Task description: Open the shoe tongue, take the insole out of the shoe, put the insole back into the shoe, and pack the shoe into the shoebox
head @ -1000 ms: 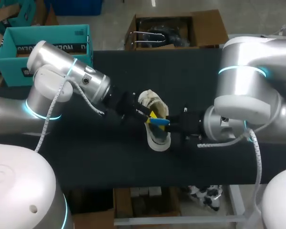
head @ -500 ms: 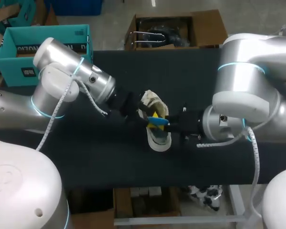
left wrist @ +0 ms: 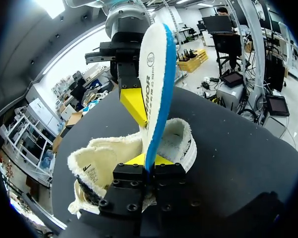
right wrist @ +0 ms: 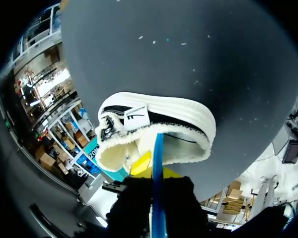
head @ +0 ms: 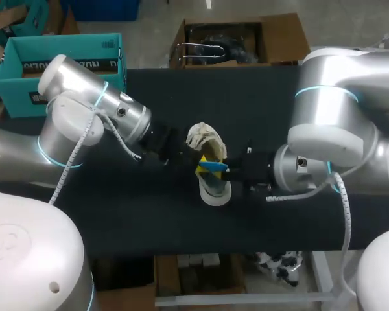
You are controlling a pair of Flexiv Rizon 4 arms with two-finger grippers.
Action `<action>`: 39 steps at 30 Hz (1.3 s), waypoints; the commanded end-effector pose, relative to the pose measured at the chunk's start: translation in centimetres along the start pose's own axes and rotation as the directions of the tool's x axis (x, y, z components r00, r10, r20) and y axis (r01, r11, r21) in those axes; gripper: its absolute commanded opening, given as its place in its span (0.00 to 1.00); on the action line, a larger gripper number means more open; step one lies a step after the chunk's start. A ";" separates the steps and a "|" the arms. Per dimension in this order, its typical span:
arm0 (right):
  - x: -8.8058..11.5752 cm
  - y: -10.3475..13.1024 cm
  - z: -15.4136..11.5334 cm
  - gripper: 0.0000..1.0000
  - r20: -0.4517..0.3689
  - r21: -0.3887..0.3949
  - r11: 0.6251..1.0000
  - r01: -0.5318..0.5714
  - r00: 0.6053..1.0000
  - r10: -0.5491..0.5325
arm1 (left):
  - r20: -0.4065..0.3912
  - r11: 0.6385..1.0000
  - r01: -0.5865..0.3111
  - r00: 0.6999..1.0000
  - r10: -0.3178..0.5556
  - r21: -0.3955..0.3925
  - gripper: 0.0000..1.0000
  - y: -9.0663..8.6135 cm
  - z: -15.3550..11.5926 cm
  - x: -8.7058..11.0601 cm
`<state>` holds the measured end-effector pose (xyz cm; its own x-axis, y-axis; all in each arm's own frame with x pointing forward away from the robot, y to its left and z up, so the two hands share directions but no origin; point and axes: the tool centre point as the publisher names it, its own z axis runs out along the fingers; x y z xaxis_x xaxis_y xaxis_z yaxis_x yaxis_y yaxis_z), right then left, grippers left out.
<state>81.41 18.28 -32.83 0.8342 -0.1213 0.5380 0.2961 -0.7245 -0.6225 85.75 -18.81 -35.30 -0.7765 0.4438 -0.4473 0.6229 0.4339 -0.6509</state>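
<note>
the tongue of the shoe (head: 206, 139) looked already folded open, and the insole (head: 215, 166) was out of the shoe's mouth, so the first two steps seemed done or nearly done. the shoe lay on the dark table (head: 279, 97) at the centre of the head view, heel end toward the lower edge of the frame. the insole was in the air just above it, between the two arms.

the left gripper (head: 198, 162) came in from the left of the frame and pinched one end of the insole. in its wrist view the yellow tips sat tight against both faces of the upright insole, with the shoe just under it. the right gripper (head: 225, 170) came in from the right and appeared to clamp the insole's other end, its tips on either side of the blue edge.

what was left, by this reading, was putting the insole back in and packing the shoe. the teal box (head: 58, 58) at the upper left of the frame was probably the shoebox, and it stood well apart from the shoe.

against half a second earlier, the left arm's big joint had swung back toward the left edge of the frame. its gripper had drawn slightly left with the insole. the right arm and the shoe had hardly moved.
</note>
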 end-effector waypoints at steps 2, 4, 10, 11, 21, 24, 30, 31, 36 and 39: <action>-0.2 0.0 1.0 0.00 -0.015 -0.009 1.000 0.007 1.000 -0.007 | 0.047 1.000 0.003 0.999 -0.003 -0.001 0.00 -0.2 1.0 -0.1; 0.0 -0.2 1.1 0.00 -0.012 -0.014 1.000 0.013 1.000 -0.013 | 0.053 1.000 0.004 0.999 -0.004 0.004 0.00 -0.3 1.2 -0.4; 0.4 0.1 1.6 0.00 0.011 -0.040 0.999 0.003 1.000 -0.003 | 0.058 1.000 0.012 0.998 -0.013 0.012 0.00 0.0 1.8 -1.3; 0.4 0.3 1.7 0.00 0.012 -0.039 0.999 0.000 1.000 0.000 | 0.057 1.000 0.014 0.998 -0.014 0.013 0.00 0.1 1.9 -1.4; -0.2 2.3 2.7 0.00 0.012 -0.025 0.999 -0.025 1.000 0.025 | 0.062 0.999 0.037 0.997 -0.038 0.018 0.00 0.8 2.0 -1.4; -0.2 2.5 2.5 0.00 0.010 -0.027 0.999 -0.031 0.999 0.031 | 0.056 0.999 0.037 0.998 -0.038 0.026 0.25 0.5 1.8 -1.2; -0.1 2.9 1.8 0.00 0.003 -0.032 0.999 -0.037 0.999 0.037 | 0.037 1.000 0.007 0.999 -0.008 0.028 0.29 -0.7 1.3 -0.7; 0.0 3.0 1.7 0.00 0.001 -0.032 0.999 -0.037 0.999 0.037 | 0.036 1.000 0.003 0.999 -0.004 0.027 0.27 -0.8 1.2 -0.6; 0.2 3.1 1.4 0.00 -0.003 -0.037 0.999 -0.035 0.999 0.035 | 0.032 1.000 -0.007 0.999 0.006 0.017 0.14 -1.2 0.9 -0.3; 0.2 3.3 1.3 0.00 -0.006 -0.037 0.999 -0.035 0.999 0.035 | 0.034 1.000 -0.004 0.999 0.003 0.012 0.17 -1.2 0.6 -0.3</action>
<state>83.16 17.06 -35.01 0.8470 -0.1424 0.5121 0.2486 -0.7455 -0.6184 85.48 -20.30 -35.08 -0.7763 0.4213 -0.4689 0.6251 0.4185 -0.6589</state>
